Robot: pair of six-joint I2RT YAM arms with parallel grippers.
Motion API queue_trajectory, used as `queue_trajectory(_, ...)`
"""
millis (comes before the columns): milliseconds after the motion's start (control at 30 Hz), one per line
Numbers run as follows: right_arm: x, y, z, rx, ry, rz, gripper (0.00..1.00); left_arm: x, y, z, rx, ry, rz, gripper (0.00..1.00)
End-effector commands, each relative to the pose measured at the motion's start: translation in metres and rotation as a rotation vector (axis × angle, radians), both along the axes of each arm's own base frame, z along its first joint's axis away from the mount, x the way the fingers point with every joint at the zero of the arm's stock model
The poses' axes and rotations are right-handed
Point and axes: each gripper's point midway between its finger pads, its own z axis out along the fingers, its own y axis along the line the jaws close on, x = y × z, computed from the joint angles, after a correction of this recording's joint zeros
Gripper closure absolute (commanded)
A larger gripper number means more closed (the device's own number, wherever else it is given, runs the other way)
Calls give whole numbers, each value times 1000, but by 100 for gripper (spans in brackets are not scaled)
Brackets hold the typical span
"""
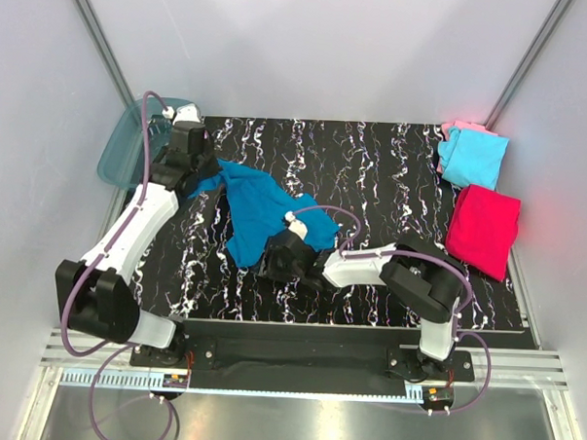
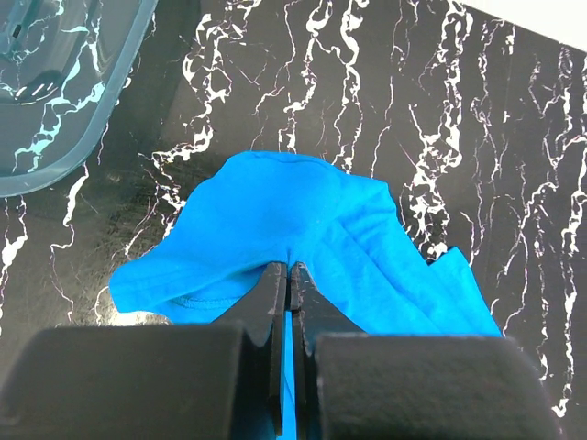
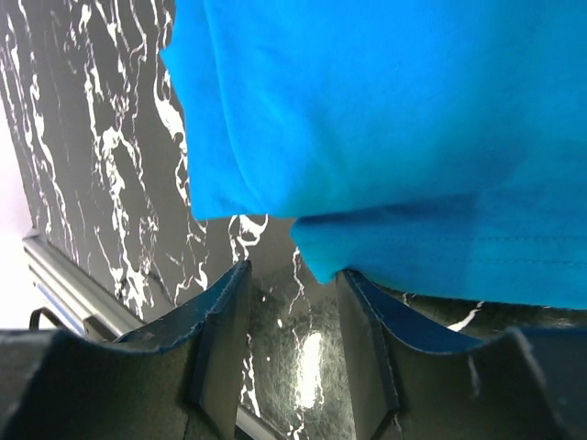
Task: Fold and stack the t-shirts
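Bright, even light, seemingly from overhead. The glossy surface [image 3: 307,362] shows a glare patch; the near fingers [image 3: 215,348] are soft, out of focus.

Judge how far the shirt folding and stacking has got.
Done: the cyan shirt lies folded on the pink shirt at the far right, with the red shirt folded beside them. In hand: the blue shirt is crumpled mid-table, the left gripper shut on it, the right gripper open at its edge. Left: folding it, then stacking it and the red one.
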Motion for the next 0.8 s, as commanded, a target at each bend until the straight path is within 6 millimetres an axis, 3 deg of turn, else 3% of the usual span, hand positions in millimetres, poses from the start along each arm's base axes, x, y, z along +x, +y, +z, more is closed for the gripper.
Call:
queue_trajectory(0, 15, -26, -20, -118, -3, -78, 51, 1, 0, 25, -39, -86, 0, 100)
queue_trajectory(167, 23, -48, -28, -156, 20, -130, 52, 0, 1, 27, -43, -94, 0, 100)
queue_trajectory(400, 31, -61, -35, -176, 41, -168, 55, -1, 0, 31, -59, -107, -3, 100)
queue_trajectory(500, 33, -62, -38, -178, 50, -172, 65, -2, 1, 31, -57, -110, -3, 100)
queue_trajectory(533, 34, -63, -39, -179, 52, -174, 82, -2, 2, 33, -59, -113, -1, 100)
queue_trajectory(600, 34, -64, -40, -180, 55, -178, 99, -4, 2, 35, -62, -120, -1, 100)
queue_trajectory(733, 34, -74, -28, -179, 22, -196, 100, -8, 2, 41, -75, -132, -5, 100)
queue_trajectory(767, 40, -77, -1, -144, -34, -215, 100, -10, 1, 44, -83, -141, -8, 100)
